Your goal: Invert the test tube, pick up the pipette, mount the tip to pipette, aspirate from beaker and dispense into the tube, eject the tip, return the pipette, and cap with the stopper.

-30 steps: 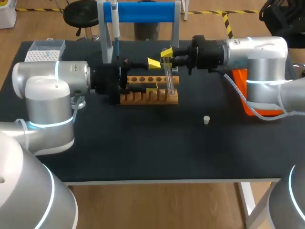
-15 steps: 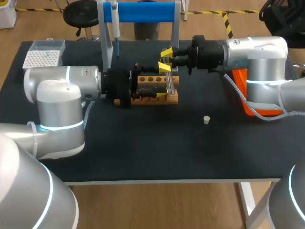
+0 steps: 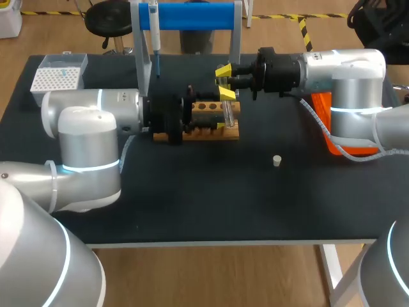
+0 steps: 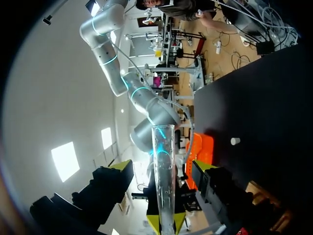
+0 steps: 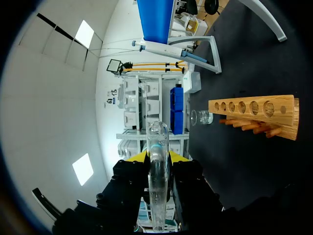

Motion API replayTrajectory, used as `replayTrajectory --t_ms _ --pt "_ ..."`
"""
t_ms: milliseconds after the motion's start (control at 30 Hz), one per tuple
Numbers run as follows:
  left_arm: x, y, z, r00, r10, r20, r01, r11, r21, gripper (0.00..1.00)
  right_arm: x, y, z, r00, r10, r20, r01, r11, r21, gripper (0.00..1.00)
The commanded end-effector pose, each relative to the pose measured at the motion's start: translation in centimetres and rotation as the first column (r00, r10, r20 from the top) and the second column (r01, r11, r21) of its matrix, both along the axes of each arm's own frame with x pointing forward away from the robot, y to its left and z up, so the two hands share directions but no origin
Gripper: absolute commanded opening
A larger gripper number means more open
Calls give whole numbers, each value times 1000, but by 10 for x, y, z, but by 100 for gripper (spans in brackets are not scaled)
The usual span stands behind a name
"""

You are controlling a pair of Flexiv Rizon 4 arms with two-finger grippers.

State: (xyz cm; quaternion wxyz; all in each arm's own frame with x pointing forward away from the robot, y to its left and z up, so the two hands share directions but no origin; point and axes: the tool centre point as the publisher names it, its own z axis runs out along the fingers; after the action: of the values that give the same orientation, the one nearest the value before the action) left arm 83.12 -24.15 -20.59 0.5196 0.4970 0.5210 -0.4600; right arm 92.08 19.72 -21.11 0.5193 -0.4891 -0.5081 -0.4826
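A clear test tube (image 3: pixel 228 110) is held about level over the end of the wooden rack (image 3: pixel 211 132). My right gripper (image 3: pixel 227 73) is shut on its far part. In the right wrist view the tube (image 5: pixel 158 171) sits pinched in the right gripper (image 5: pixel 159 159), round end pointing away. My left gripper (image 3: pixel 223 110) straddles the tube nearer to me. In the left wrist view the tube (image 4: pixel 163 176) lies midway in the left gripper (image 4: pixel 163 167), with a gap on each side, so it is open. The pipette (image 3: pixel 154 25) hangs on the blue stand. The white stopper (image 3: pixel 277 160) lies alone on the mat.
A white tip box (image 3: pixel 59 71) sits at the far left corner. An orange holder (image 3: pixel 332 128) is under my right arm. The glass beaker (image 5: pixel 201 117) stands beyond the rack (image 5: pixel 254 115), hidden by my left arm in the head view.
My left arm has slid right along the rack until its fingers bracket the tube, and they have narrowed somewhat. The right arm and the tube have stayed still.
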Motion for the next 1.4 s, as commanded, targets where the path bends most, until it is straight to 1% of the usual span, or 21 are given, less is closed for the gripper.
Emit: replayTrajectory --t_ms 33,67,167,267,500,567,667,833,900,1033,1133,1200,1267,1300,1333,1400 --pt "1 -4 0 1000 1 4 -1 1000 0 65 0 -1 1 1000 1 0 -1 1000 -2 0" --pt "1 -4 0 1000 0 5 0 1000 0 58 0 -1 1 1000 1 0 -1 1000 -2 0" --pt "1 -4 0 1000 -2 6 2 1000 2 54 0 -1 1 1000 1 0 -1 1000 -2 0" --pt "1 -5 0 1000 -6 8 6 1000 3 47 0 -1 1 1000 1 0 -1 1000 -2 0" --pt "1 -6 1 1000 -21 16 21 1000 5 45 0 -1 1 1000 1 0 -1 1000 -2 0" --pt "1 -6 1 1000 -24 18 24 1000 5 42 0 -1 1 1000 1 0 -1 1000 -2 0" --pt "1 -6 1 999 -27 19 27 1000 4 39 0 -1 1 1000 1 0 -1 1000 -2 0" --pt "1 -6 1 999 -32 19 32 999 4 38 0 -1 1 1000 1 0 -1 1000 -2 0" --pt "1 -6 1 999 -32 19 32 999 3 34 0 -1 1 1000 1 0 -1 1000 -2 0" --pt "0 -6 1 999 -31 18 31 1000 1 29 0 -1 1 1000 1 0 -1 1000 -2 0" --pt "0 -6 1 999 -30 17 30 1000 0 27 0 -1 1 1000 1 0 -1 1000 -2 0" --pt "0 -6 1 999 -30 17 30 1000 0 23 0 -1 1 1000 1 0 -1 1000 -2 0" --pt "0 -6 0 999 -31 17 31 1000 -1 13 0 -1 1 1000 1 0 -1 1000 -2 0" --pt "0 -6 0 999 -31 17 31 1000 -1 9 0 -1 1 1000 1 0 -1 1000 -2 0" --pt "0 -6 0 999 -30 17 30 1000 -1 0 0 -1 1 1000 1 0 -1 1000 -2 0" --pt "0 -5 0 999 -30 17 31 1000 -3 0 0 -1 1 1000 1 0 -1 1000 -2 0"
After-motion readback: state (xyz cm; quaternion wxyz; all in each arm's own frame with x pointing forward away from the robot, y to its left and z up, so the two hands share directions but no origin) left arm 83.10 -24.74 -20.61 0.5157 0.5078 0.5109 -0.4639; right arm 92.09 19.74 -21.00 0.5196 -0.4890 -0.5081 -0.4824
